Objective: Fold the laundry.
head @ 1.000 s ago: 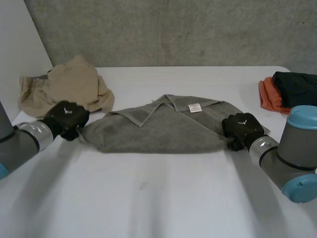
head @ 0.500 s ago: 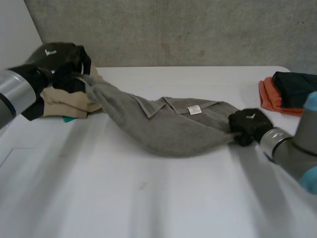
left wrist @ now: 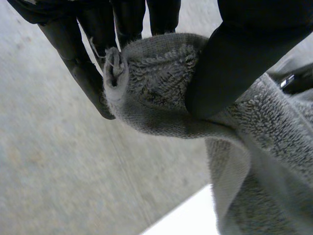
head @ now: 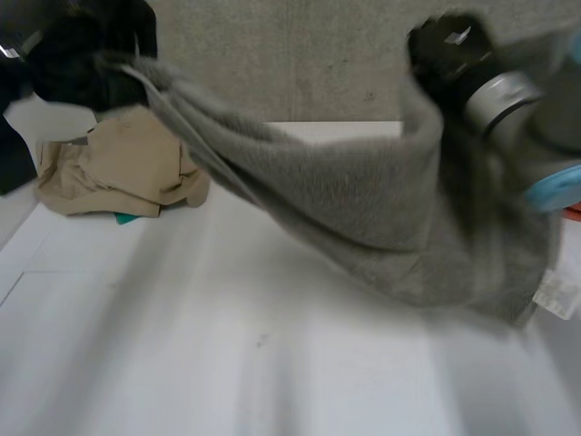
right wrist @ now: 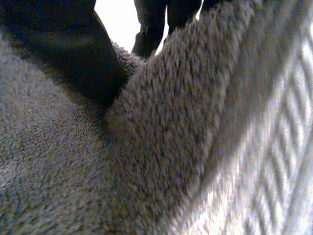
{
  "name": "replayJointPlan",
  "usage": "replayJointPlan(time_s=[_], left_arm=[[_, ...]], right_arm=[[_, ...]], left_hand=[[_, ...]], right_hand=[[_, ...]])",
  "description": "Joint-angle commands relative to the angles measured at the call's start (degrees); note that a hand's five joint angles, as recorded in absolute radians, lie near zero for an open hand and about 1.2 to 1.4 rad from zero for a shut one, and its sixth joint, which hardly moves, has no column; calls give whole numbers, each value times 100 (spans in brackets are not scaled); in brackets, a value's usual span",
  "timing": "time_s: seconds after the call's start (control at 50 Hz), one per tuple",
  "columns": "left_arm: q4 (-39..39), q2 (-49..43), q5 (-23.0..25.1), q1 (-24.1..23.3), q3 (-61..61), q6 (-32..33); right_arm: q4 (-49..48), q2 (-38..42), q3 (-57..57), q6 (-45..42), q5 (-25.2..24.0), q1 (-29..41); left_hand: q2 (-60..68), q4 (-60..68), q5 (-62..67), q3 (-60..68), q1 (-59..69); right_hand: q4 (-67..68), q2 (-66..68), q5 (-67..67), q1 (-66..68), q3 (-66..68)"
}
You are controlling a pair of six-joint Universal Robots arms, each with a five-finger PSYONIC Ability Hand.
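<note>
Two black robot hands hold one thick grey terry towel (head: 363, 200) clear of the white table (head: 227, 363): the left hand (head: 83, 53) pinches one end, the right hand (head: 447, 45) clamps the other. The step appears to be spreading; the next move calls for lowering it flat and even.

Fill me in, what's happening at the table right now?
The two hands hold a grey towel up in the air, stretched between them. The left hand pinches one corner between thumb and fingers; the right hand grips the other end. A beige garment lies bunched at the left of the white table.
</note>
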Motion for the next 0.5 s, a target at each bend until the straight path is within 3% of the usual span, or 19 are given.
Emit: replayJointPlan(time_s=[0.02,0.06,0.18,0.24,0.4,0.5], left_arm=[[-63,-237,-50,-207,-569,244],[-72,-325,-94,-251,-665,340],[-81,-439,-226,-287,-622,516],[-81,-422,-305,-322,-456,534],[-90,-457,-673,-611,203,517],[-90,-650,-1017,-884,678,534]], right_arm=[[-271,1391,-241,-138,189,496],[-280,1550,-276,-130,469,558],[-105,1200,-197,46,1252,558],[455,394,310,143,1490,497],[1879,-1145,2242,81,1351,233],[1997,-1780,3764,187,938,171]], left_hand=[[1153,1160,1436,1209,1413],[1153,1160,1436,1209,1413],[1153,1160,1436,1209,1413],[1153,1160,1436,1209,1413],[1153,1160,1436,1209,1413],[1153,1160,1436,1209,1413]], right_hand=[[-3570,-3473,-3441,-3172,-3507],[-5836,-5740,-5707,-5439,-5774],[-5836,-5740,-5707,-5439,-5774],[-5836,-5740,-5707,-5439,-5774],[-5836,-5740,-5707,-5439,-5774],[-5836,-5740,-5707,-5439,-5774]])
